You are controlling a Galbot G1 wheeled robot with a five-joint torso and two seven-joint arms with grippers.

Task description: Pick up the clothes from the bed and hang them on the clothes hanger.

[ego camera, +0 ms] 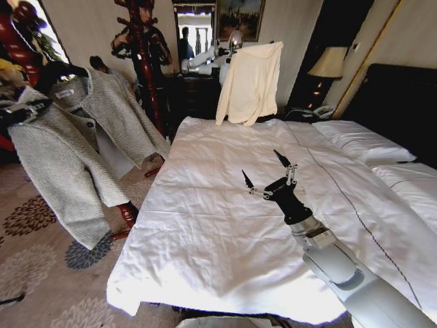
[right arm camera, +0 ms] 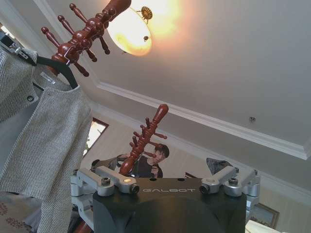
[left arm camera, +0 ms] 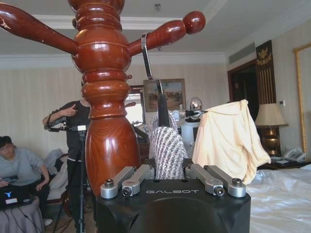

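The clothes, a grey speckled jacket, hang on the black clothes hanger beside the bed, at the left. My left gripper is opening on the jacket's shoulder over the hanger. In the left wrist view the tweed sits between its fingers, and the hanger's metal hook rests over a peg of the red wooden coat stand. My right gripper hovers open above the middle of the white duvet, holding nothing. The right wrist view shows the jacket on the hanger.
A cream-yellow garment hangs up beyond the bed's far end. A second wooden coat stand stands behind the jacket. The dark headboard, white pillows and a lamp are at the right. Patterned carpet lies to the left.
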